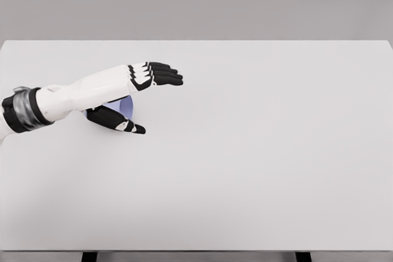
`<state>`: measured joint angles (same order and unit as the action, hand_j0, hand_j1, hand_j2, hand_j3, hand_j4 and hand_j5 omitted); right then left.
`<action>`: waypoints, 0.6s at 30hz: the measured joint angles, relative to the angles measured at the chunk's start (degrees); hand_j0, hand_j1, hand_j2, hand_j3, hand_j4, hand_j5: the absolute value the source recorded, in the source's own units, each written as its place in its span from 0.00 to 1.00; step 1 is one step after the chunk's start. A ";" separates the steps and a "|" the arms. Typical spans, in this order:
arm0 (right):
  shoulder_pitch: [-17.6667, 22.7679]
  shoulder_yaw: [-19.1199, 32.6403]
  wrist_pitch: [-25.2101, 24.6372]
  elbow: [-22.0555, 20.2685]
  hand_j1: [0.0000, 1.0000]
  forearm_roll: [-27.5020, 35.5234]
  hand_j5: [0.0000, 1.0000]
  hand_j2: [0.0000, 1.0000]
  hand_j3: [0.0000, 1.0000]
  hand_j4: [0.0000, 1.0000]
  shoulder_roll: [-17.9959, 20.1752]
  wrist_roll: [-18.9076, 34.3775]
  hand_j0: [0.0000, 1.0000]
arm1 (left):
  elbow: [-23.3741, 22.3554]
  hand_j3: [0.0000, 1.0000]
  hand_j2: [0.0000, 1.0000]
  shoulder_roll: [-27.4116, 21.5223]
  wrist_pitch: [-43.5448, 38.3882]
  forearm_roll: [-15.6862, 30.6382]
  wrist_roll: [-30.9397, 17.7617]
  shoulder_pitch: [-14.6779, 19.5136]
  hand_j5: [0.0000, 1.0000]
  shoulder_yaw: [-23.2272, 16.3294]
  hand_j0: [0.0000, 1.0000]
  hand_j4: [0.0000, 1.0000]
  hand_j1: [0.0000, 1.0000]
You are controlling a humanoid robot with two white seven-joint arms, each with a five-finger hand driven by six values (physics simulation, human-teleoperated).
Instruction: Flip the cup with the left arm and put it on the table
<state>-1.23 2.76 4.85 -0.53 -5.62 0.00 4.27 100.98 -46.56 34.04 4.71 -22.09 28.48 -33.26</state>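
**A:** What does the head view show?

**B:** A broad white table (258, 170) seen from above, against a grey wall. The left arm (73, 95) enters at about nine o'clock and reaches toward the centre. The left hand (136, 93) sits at roughly ten o'clock from the middle of the picture. Its four black fingers (164, 75) stretch out flat and straight, pointing to three o'clock; the thumb (116, 119) angles down toward four o'clock. The hand is spread wide and clasps nothing. The right arm is out of sight.

**B:** And the cup?

**A:** Only a sliver of pale blue-violet, the cup (124, 105), shows in the gap between fingers and thumb, mostly hidden beneath the palm. I cannot tell whether it stands upright, upside down or on its side, nor whether the hand touches it.

**B:** What could go wrong?

**A:** My judgement: with the hand covering the cup, closing blind could catch only the rim, so the cup squirts out toward three o'clock. A shallow pinch could also let it slip mid-flip and land tilted.
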 measured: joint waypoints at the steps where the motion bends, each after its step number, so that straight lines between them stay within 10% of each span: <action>1: 0.00 0.01 0.01 -0.01 1.00 0.00 1.00 1.00 1.00 1.00 0.00 0.05 1.00 | 0.00 1.00 1.00 -0.02 -0.03 -0.01 0.00 -0.09 1.00 -0.02 1.00 1.00 1.00; 5: 0.09 0.03 -0.02 0.14 1.00 0.05 1.00 1.00 1.00 1.00 0.00 0.12 1.00 | 0.00 1.00 1.00 -0.17 -4.48 0.02 -0.17 1.40 1.00 0.44 1.00 1.00 1.00; 12: 0.09 0.04 -0.02 0.19 1.00 0.07 1.00 1.00 1.00 1.00 0.00 0.16 1.00 | -0.06 1.00 1.00 -2.60 -21.35 0.57 -2.65 14.85 1.00 0.74 1.00 1.00 1.00; 18: 0.09 0.04 -0.02 0.19 1.00 0.07 1.00 1.00 1.00 1.00 0.00 0.15 1.00 | -0.48 1.00 1.00 -14.65 -23.99 0.66 -3.37 18.72 1.00 -11.63 1.00 1.00 1.00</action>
<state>-1.14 2.81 4.83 -0.35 -5.55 0.00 4.41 100.49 -61.22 10.05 5.37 -25.46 47.20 -44.89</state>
